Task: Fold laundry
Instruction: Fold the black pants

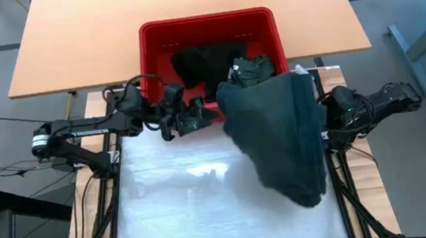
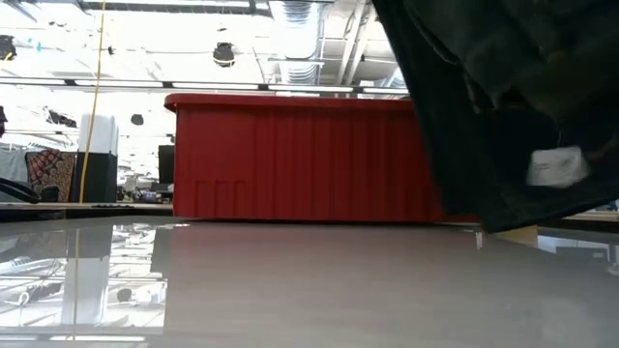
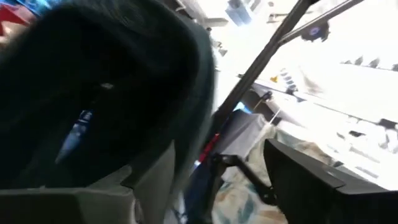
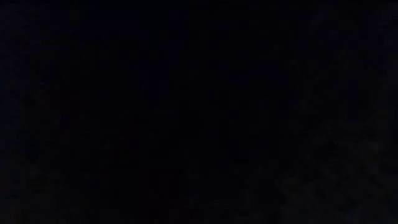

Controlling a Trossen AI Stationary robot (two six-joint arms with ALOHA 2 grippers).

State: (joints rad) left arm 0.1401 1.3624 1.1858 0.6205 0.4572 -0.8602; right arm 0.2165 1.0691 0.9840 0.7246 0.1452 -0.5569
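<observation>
- left gripper (image 1: pixel 197 120) is hovering by the red basket's (image 1: pixel 154 42) front rim with its fingers spread, gripping nothing I can see
- basket is holding black (image 1: pixel 201 63) and green laundry (image 1: pixel 252 69)
- teal garment (image 1: pixel 278 132) is hanging limp over the right side: soft, light, floppy, so I'd grab a hem or corner
- right gripper is buried under it, pinched closed, probably on that cloth

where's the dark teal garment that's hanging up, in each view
High view: the soft dark teal garment hangs right of centre, draped from the basket's right corner down over the table.
Low view: it fills the upper right, with a white tag showing.
Left wrist view: a dark teal cloth mass, probably the same garment.
Right wrist view: all dark; cannot tell.
Shared landmark: the red plastic basket.
</observation>
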